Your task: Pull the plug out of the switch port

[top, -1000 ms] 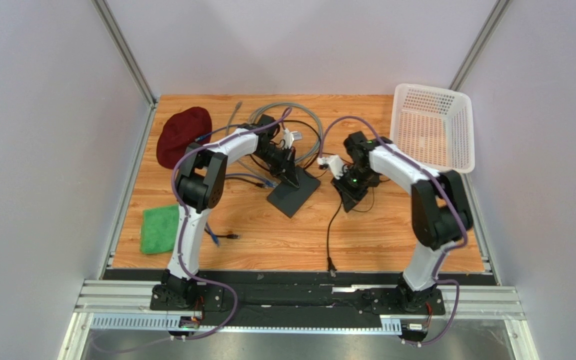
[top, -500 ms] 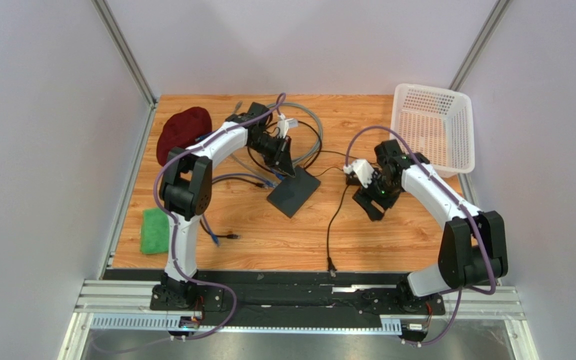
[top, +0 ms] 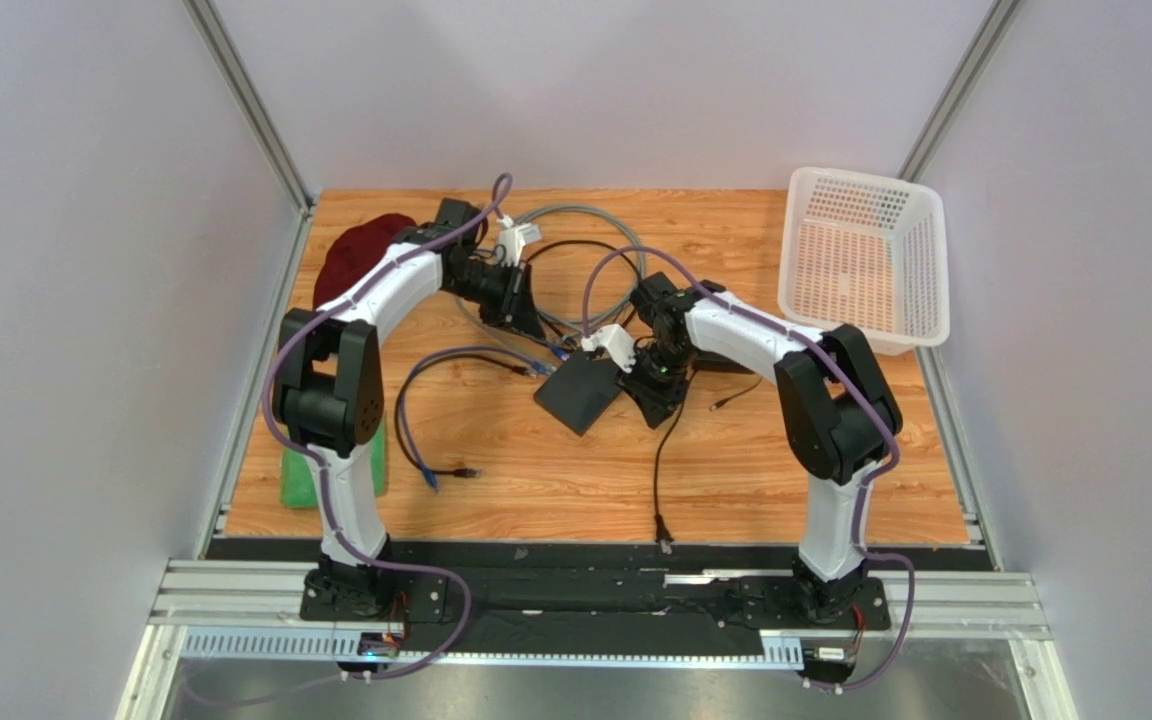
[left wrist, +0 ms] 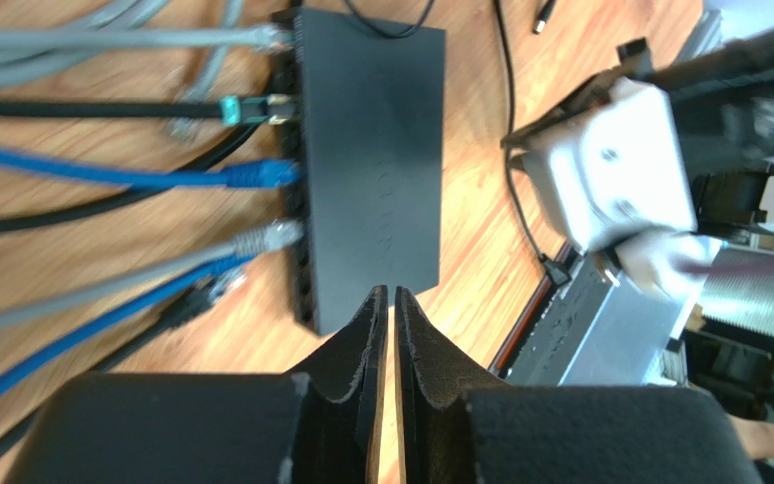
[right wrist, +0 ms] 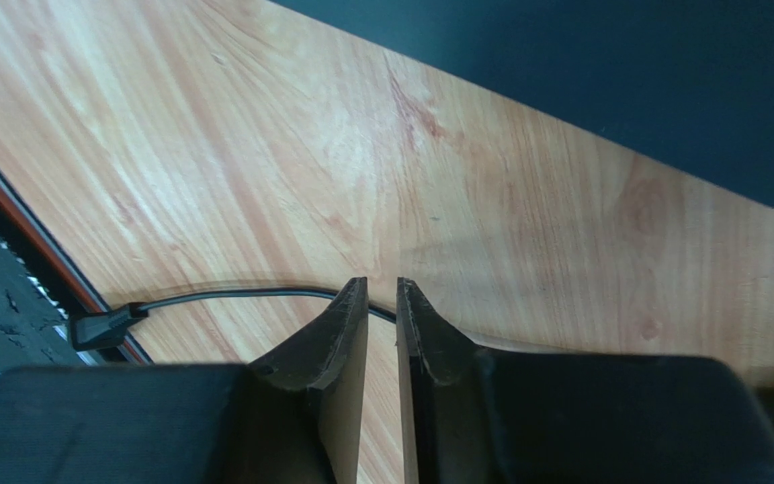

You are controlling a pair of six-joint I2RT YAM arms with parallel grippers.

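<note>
The switch (top: 582, 393) is a flat black box in the middle of the table. In the left wrist view the switch (left wrist: 371, 171) has two grey, one black and one blue cable (left wrist: 260, 173) plugged into its left edge. A loose dark plug (left wrist: 204, 292) lies just off that edge. My left gripper (top: 527, 315) hovers behind the switch, shut and empty, as the left wrist view (left wrist: 385, 292) shows. My right gripper (top: 645, 393) is low beside the switch's right edge, open a crack and closing, and empty (right wrist: 382, 284), with the switch corner (right wrist: 613, 71) ahead of it.
A thin black power cable (right wrist: 209, 295) runs under my right gripper toward the front edge (top: 660, 525). A grey cable coil (top: 582, 240) and a maroon cloth (top: 364, 263) lie at the back. A green cloth (top: 297, 465) is front left, a white basket (top: 865, 252) back right.
My left gripper has drawn back from the switch's socket edge toward the far left. My right arm swung out to the right, then came in against the switch's right side.
</note>
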